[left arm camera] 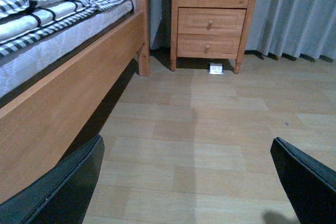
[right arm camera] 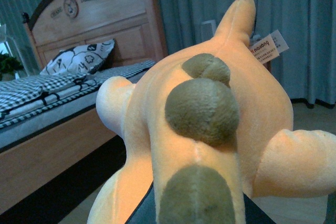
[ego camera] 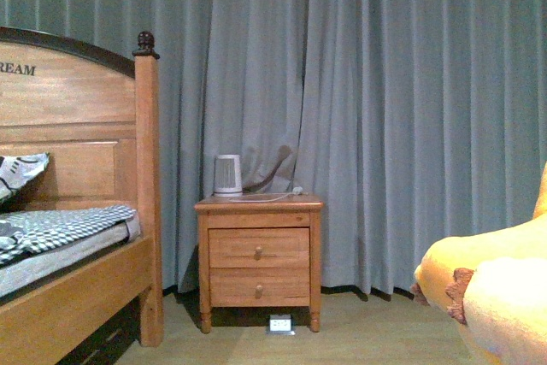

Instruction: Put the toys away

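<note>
We judge the task under way but not done. The toy [right arm camera: 210, 108] fills the right wrist view with its back to the camera, and in the front view it shows low at the right edge, seemingly lifted. No box or shelf for it shows, so we cannot tell where it should go.

Only a dark sliver of the right gripper [right arm camera: 145, 212] shows under the toy. We cannot tell how its jaws stand, though it likely carries the toy. The left gripper [left arm camera: 186, 142] is spread wide and empty above the floor [left arm camera: 210, 129], which is pale wood planks.

A bed [ego camera: 77, 211] stands on the left with a nightstand [ego camera: 259, 254] near it. Grey curtains [ego camera: 410, 108] hang behind both.
</note>
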Controlling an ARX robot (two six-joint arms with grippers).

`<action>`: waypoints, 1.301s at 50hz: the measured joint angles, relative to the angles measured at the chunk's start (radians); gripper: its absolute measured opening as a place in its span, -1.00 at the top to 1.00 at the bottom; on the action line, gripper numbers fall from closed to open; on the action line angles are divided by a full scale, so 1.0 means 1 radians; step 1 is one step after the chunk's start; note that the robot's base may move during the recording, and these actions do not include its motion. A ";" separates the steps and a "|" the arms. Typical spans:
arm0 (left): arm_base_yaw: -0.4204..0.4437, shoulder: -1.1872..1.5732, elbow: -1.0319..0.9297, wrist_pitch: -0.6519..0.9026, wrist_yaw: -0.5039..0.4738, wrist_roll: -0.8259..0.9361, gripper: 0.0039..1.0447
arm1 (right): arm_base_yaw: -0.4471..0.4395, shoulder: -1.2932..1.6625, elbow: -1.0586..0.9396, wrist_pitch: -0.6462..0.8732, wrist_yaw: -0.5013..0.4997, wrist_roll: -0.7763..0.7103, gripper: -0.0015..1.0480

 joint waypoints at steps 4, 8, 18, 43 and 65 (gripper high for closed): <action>0.000 0.000 0.000 0.000 0.000 0.000 -0.88 | 0.000 0.000 0.000 0.000 0.000 0.000 0.87; 0.000 0.000 0.000 0.000 0.000 0.000 -0.88 | 0.000 0.000 0.000 0.000 0.000 0.000 0.87; 0.000 0.000 0.000 0.000 0.000 0.000 -0.88 | 0.000 0.000 0.000 0.000 0.000 0.000 0.87; 0.000 0.000 0.000 0.000 0.000 0.000 -0.88 | 0.000 0.000 0.000 0.000 0.000 0.000 0.87; 0.000 0.000 0.000 0.000 0.000 0.000 -0.88 | 0.000 0.000 0.000 0.000 0.000 0.000 0.87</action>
